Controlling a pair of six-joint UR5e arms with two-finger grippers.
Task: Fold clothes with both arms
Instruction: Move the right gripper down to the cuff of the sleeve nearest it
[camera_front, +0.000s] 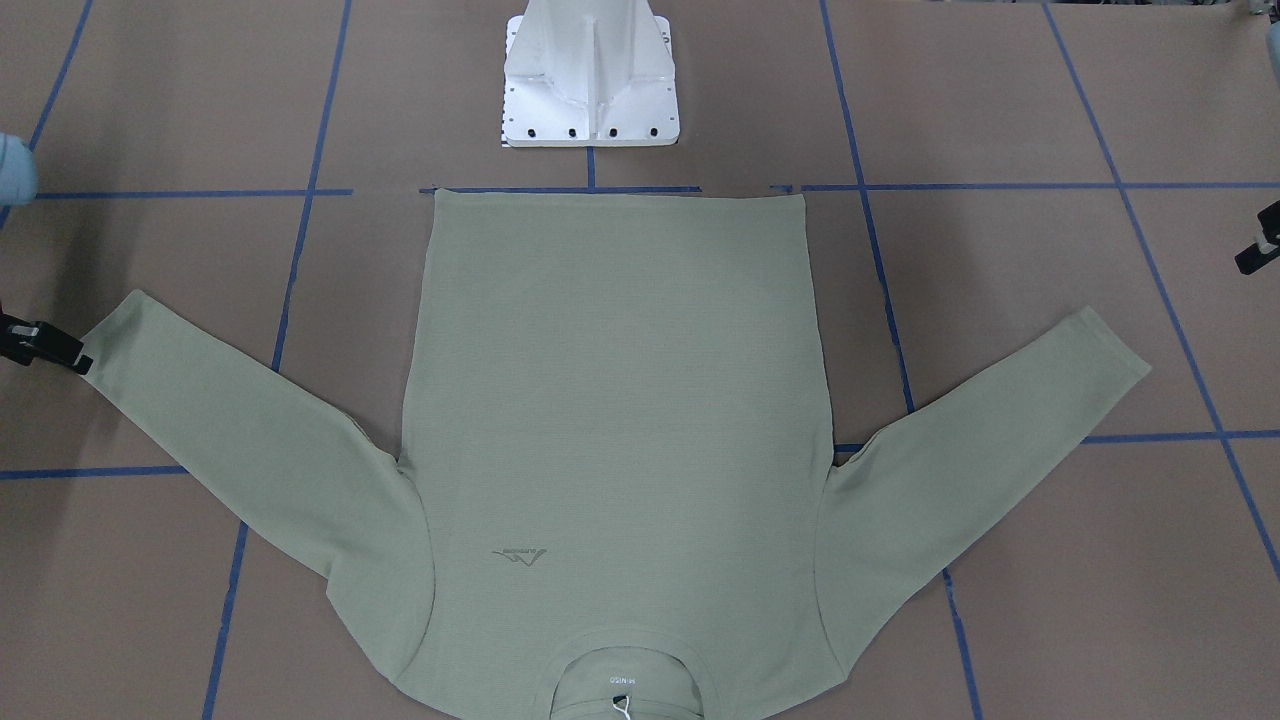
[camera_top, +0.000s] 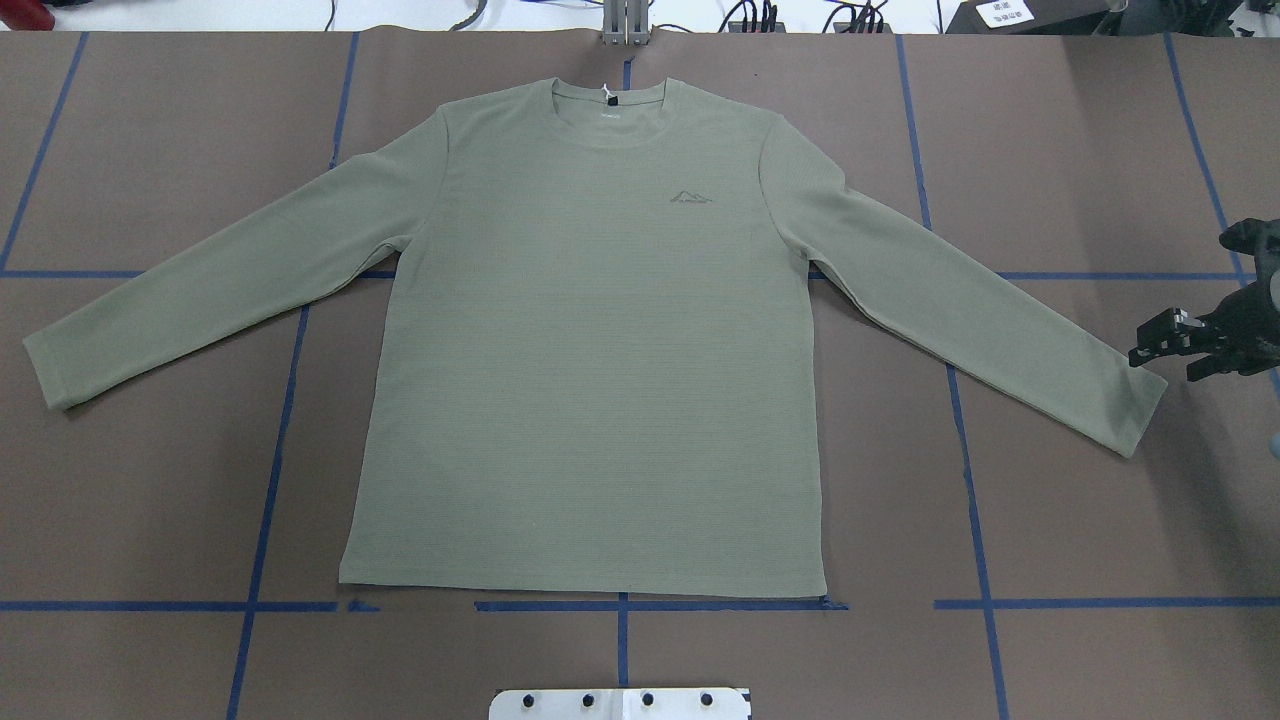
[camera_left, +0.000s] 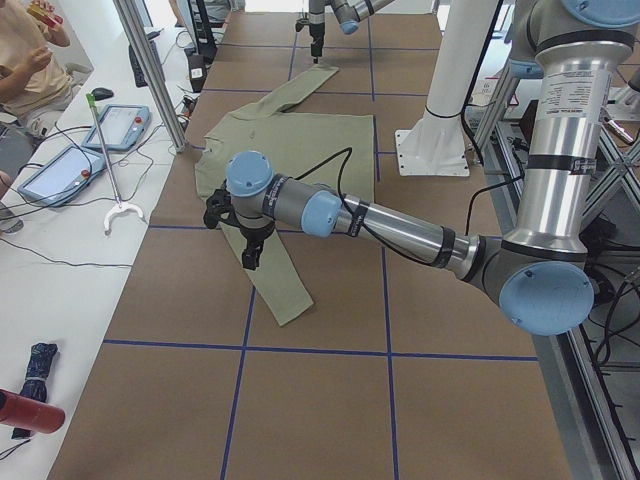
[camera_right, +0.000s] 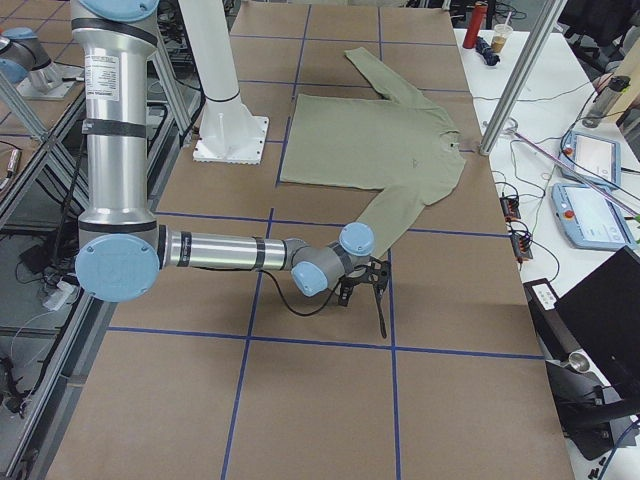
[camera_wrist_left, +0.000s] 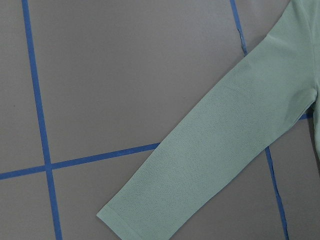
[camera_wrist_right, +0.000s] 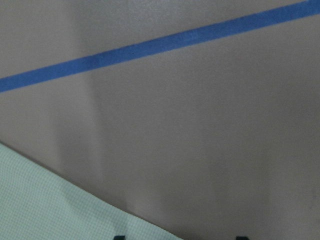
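The clothes are one pale sage-green long-sleeved shirt, lying flat and face up on the brown table with both sleeves spread; it also fills the front view. My right gripper sits low, just outside the right sleeve cuff. It is open: the right wrist view shows two separated dark fingertips at its bottom edge and the cuff beside them. My left gripper hangs high near the left sleeve. Only a black edge of it shows in the front view, but the left view shows it open.
Blue tape lines grid the table. The white pedestal base stands behind the shirt hem. A side bench holds pendants with a seated person nearby. Aluminium posts rise at the far table edge.
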